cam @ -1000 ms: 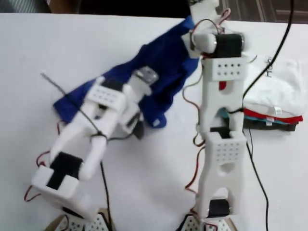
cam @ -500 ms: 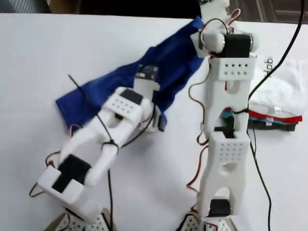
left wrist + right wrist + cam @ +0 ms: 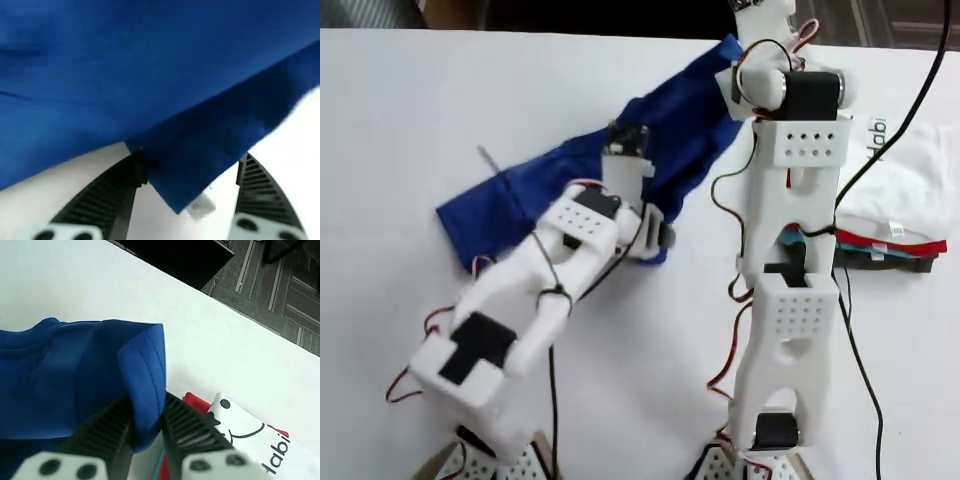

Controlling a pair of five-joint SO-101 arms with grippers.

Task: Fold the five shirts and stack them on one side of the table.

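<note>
The white table carries one loose garment, the blue shirt. It is stretched as a long band from the left-middle toward the far edge at the centre, where its far end is held up. On the right side sits the stack of folded shirts, a white one on top with red and dark ones beneath, so this is likely the last shirt to fold. The right gripper, at the far end, is closed tight on a doubled fold of the blue hem. The left gripper sits low at the shirt's near edge with its fingers spread wide; a corner of cloth lies between them but is not pinched. A small white label marks that corner. To fold well, I judge the left should settle deeper over the corner before closing, so it takes the cloth itself and not just the label tip. Both arms should then move together, keeping the shirt taut between them and carrying the edge across evenly so no crease bunches
</note>
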